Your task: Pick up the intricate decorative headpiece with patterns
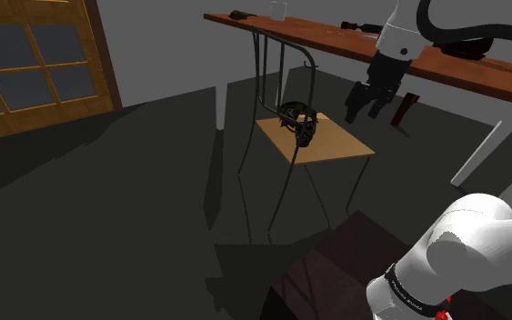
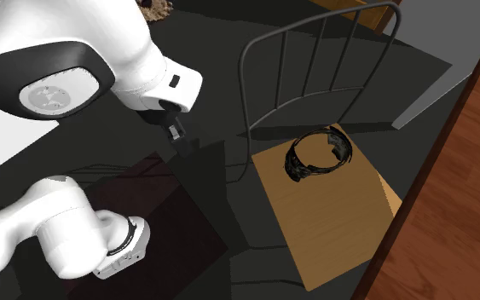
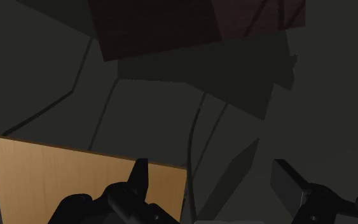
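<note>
Your gripper point(image 1: 365, 113) hangs with its two black fingers point(image 3: 139, 179) spread apart and nothing between them. In the wrist view they frame dark floor point(image 3: 336, 108), with a corner of the wooden seat point(image 3: 75, 181) under one finger. The headpiece point(image 1: 299, 118), a dark ring with a fine pattern along its band, lies on that seat close to the grey backrest point(image 2: 245, 85). It is apart from the gripper, which sits off the seat's edge toward the shoulder view's right.

For writing, you have a dark band point(image 1: 406, 293) round the arm joint nearest the shoulder camera. It bears pale marks that may be lettering, too small to read.

The second exterior view looks almost straight down, so you see the headpiece as an open loop with bare seat showing through its middle. The shoulder view gives it to you from the side, as a low dark heap. That view also takes in the red-brown table point(image 1: 308, 32) behind the chair and a wood-framed window point(image 1: 26, 64) at its left. The wrist view adds a dark red box point(image 3: 196, 25) beyond the chair's thin legs.

A pale cup point(image 1: 278, 9) stands on the table — you cannot tell what, if anything, is in it.
</note>
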You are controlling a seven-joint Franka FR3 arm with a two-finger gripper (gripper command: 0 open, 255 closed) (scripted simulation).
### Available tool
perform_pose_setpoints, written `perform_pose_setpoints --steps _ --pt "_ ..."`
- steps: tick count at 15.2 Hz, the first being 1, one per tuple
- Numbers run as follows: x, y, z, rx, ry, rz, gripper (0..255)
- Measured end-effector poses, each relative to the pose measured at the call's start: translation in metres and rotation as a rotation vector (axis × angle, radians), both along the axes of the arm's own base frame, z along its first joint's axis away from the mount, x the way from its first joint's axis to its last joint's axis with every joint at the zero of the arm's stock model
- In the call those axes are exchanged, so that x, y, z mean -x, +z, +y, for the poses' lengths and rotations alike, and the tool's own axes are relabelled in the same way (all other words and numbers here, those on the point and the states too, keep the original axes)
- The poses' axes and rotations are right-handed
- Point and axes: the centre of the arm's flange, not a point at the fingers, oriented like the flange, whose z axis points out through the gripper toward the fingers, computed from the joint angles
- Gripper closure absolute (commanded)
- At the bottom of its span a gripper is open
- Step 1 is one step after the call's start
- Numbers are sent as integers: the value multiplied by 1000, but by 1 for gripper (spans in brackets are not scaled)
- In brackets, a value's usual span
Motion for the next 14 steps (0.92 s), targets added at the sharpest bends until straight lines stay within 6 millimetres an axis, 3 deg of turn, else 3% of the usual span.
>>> perform_pose_setpoints --steps 3,14 --pt "-11 -6 -10 0 -1 2 0" --pt "-120 -46 -91 4 -11 18 0"
